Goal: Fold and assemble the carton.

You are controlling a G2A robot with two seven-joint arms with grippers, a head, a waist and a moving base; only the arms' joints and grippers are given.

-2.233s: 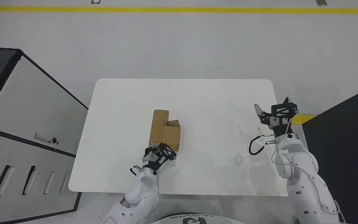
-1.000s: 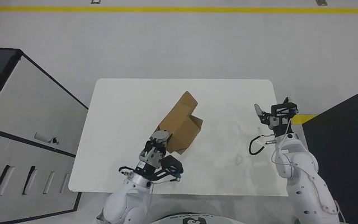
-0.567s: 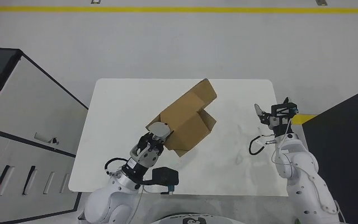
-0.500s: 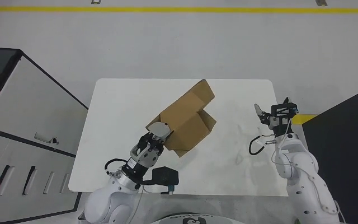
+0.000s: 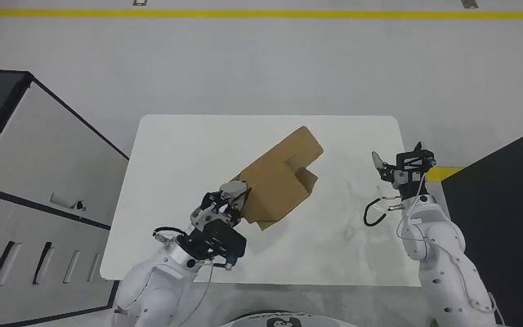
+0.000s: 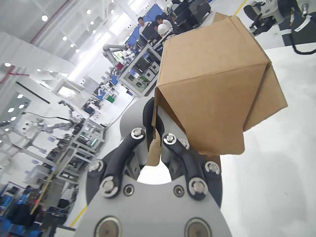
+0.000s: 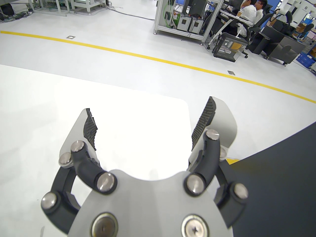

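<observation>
A brown cardboard carton (image 5: 278, 181) is lifted off the white table (image 5: 172, 155), tilted, its long body pointing toward the far right. My left gripper (image 5: 234, 193) is shut on the carton's near lower edge; in the left wrist view the gripper (image 6: 155, 120) pinches a thin cardboard panel of the carton (image 6: 209, 92), whose loose flaps hang open below. My right gripper (image 5: 382, 163) stands open over the table's right edge, well apart from the carton; its fingers (image 7: 90, 127) hold nothing.
A grey cabinet (image 5: 41, 212) stands left of the table. A dark surface (image 5: 486, 204) borders the right side by the right arm. A yellow floor line (image 5: 261, 13) runs beyond the table's far edge.
The left arm lifted the flat carton off the table and swung it up toward the far right, the carton opening out into a box shape. The right arm has not moved.
</observation>
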